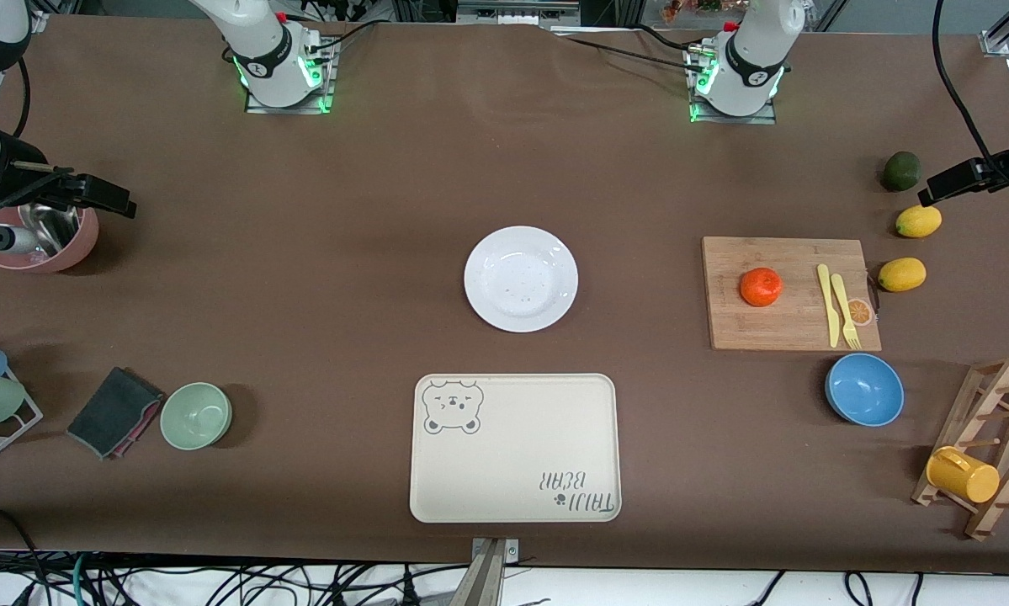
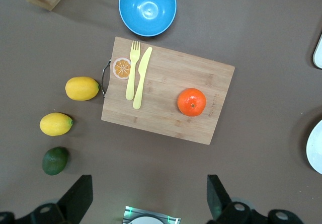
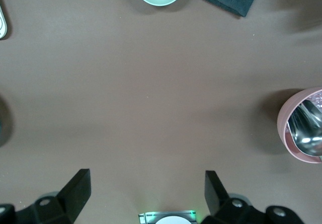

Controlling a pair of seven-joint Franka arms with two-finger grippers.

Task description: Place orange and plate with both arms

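Note:
The orange (image 1: 761, 286) lies on a wooden cutting board (image 1: 794, 328) toward the left arm's end of the table; it also shows in the left wrist view (image 2: 191, 102). The white plate (image 1: 521, 279) sits empty at the table's middle, and its rim shows in the left wrist view (image 2: 316, 146). My left gripper (image 1: 933, 195) is open and empty, held high over the table near the avocado and lemons (image 2: 149, 196). My right gripper (image 1: 121, 206) is open and empty, high over the table beside a pink bowl (image 3: 147, 191).
A cream bear-print tray (image 1: 515, 448) lies nearer the camera than the plate. A yellow knife and fork (image 1: 839, 307) lie on the board. Nearby are a blue bowl (image 1: 864, 389), two lemons (image 1: 901, 274), an avocado (image 1: 900, 171), a mug rack (image 1: 963, 474), a green bowl (image 1: 196, 415), a cloth (image 1: 113, 411) and a pink bowl (image 1: 45, 238).

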